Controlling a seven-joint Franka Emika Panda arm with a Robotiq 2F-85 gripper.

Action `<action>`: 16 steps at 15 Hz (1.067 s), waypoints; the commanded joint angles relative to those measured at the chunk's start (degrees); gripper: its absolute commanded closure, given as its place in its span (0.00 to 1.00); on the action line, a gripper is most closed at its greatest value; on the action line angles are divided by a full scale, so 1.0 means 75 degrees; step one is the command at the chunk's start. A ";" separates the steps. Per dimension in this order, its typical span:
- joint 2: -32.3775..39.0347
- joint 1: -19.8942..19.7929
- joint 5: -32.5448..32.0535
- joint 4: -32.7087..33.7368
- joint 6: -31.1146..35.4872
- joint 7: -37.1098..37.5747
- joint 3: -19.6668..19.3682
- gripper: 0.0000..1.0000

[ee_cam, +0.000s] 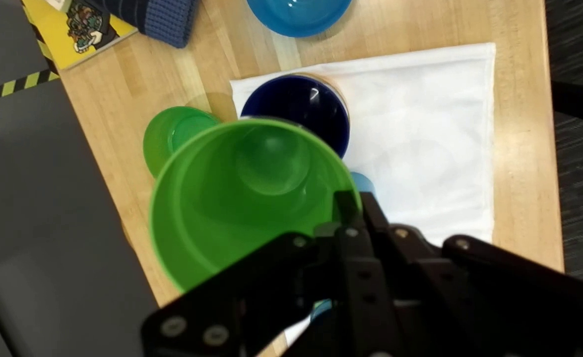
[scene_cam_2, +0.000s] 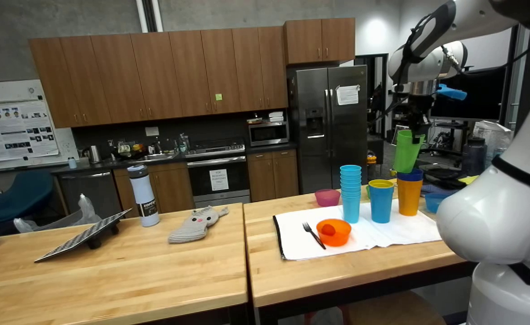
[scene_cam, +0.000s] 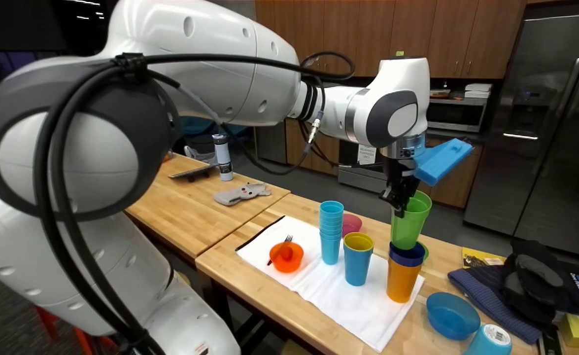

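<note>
Arm: nearest the camera in an exterior view; its far end reaches over the orange cup, the landmark for what follows.
Table: wooden, beneath the orange cup.
Cloth: white, spread directly under the orange cup, which stands near one end of it.
Gripper: above the orange cup, clamped on the green cup, one finger inside the wall and one outside.
Stack: nested turquoise cups, upright, farther from the orange cup than the blue cup.
Green cup: mouth up, tilted, above the orange cup; contact with the navy cup nested in the latter cannot be told.
Blue bowl: near the orange cup, off the cloth.
Green bowl: just beside the orange cup, also off the cloth.
Pinch: one rim point only, so the green cup may pivot; good handling would probably call for a firm squeeze, an upright cup, a base centred over the navy mouth and slow motion, since a push off-centre could tip the orange cup.
</note>
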 commanded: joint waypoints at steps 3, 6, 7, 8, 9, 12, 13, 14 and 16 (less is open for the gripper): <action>-0.0291 0.0103 0.0317 0.0292 -0.0740 -0.0569 -0.0167 0.99; -0.0291 0.0108 0.0290 0.0501 -0.1074 -0.0698 -0.0179 0.99; -0.0286 0.0115 0.0267 0.0571 -0.1248 -0.0686 -0.0143 0.99; -0.0203 0.0112 0.0254 0.0726 -0.1423 -0.0810 -0.0176 0.99; -0.0177 0.0123 0.0264 0.0804 -0.1581 -0.0837 -0.0171 0.99; -0.0133 0.0176 0.0261 0.0885 -0.1946 -0.0843 -0.0104 0.99; -0.0138 0.0229 0.0264 0.0848 -0.2046 -0.0779 -0.0037 0.99; -0.0081 0.0288 0.0304 0.0874 -0.2135 -0.0793 -0.0016 0.99; -0.0013 0.0437 0.0329 0.0859 -0.2289 -0.0832 0.0066 0.99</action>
